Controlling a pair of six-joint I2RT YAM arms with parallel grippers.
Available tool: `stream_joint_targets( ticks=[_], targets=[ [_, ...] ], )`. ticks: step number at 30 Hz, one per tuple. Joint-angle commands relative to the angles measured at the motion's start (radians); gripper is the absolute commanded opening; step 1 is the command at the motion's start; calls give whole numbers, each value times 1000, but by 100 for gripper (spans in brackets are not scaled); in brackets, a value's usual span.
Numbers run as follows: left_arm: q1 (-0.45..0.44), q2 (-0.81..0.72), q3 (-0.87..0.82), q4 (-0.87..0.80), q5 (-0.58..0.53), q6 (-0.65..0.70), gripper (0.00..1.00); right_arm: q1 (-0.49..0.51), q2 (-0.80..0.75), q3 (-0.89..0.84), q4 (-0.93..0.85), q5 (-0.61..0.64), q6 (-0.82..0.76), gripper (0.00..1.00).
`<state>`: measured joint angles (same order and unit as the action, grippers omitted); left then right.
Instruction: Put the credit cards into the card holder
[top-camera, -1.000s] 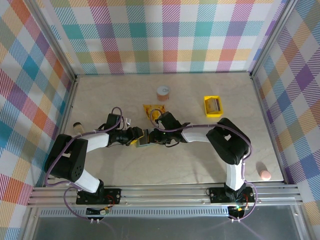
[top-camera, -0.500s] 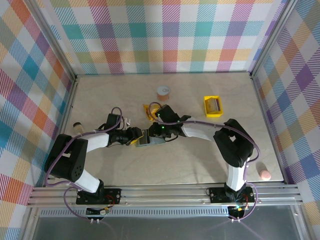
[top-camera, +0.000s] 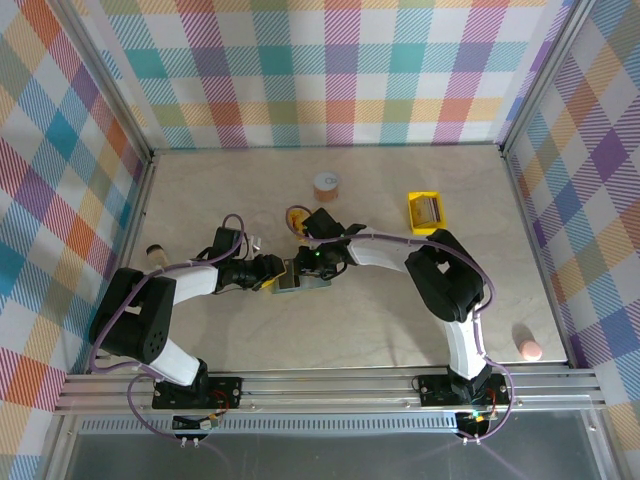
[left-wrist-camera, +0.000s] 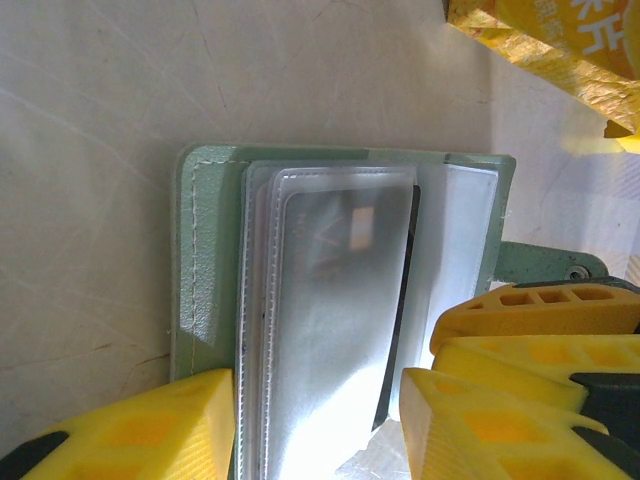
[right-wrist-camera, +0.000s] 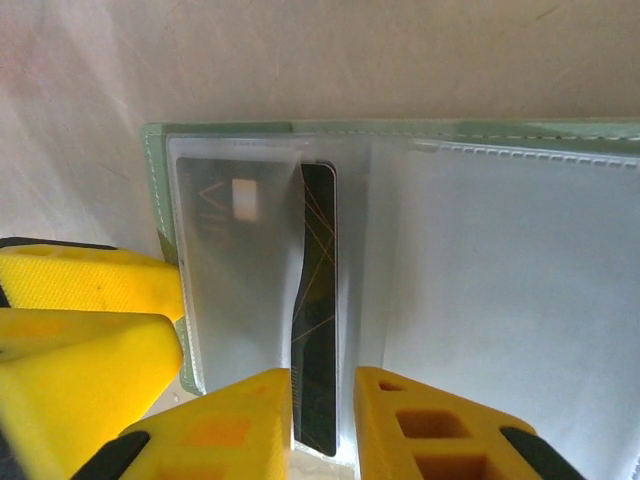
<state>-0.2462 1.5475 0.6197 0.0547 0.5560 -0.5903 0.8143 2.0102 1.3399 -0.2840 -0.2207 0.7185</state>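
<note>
The right gripper (right-wrist-camera: 322, 385) has its 2 yellow fingers a little apart, astride the exposed strip of a thin, dark plastic credit card (right-wrist-camera: 318, 290). I can't tell whether they actually pinch it. The card sits part-way under a frosted clear sleeve (right-wrist-camera: 235, 270) of the soft sage-green folding card holder (left-wrist-camera: 205, 250), which lies open on the pale table (top-camera: 400, 330). The left gripper (left-wrist-camera: 318, 385) has its fingers spread wide astride the sleeve stack. I'd guess the card is light, stiff and slick, best held by its free long edge. The sleeves look floppy and need pinning.
</note>
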Motion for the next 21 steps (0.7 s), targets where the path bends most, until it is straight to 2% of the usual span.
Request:
stream_joint_targets(
  ticks=[1, 21],
  targets=[
    [-1, 16, -2, 1, 4, -8, 46, 13, 19, 43, -35, -20, -22, 23],
    [-1, 17, -3, 6, 9, -9, 45, 23, 76, 97, -73, -11, -43, 23]
  ],
)
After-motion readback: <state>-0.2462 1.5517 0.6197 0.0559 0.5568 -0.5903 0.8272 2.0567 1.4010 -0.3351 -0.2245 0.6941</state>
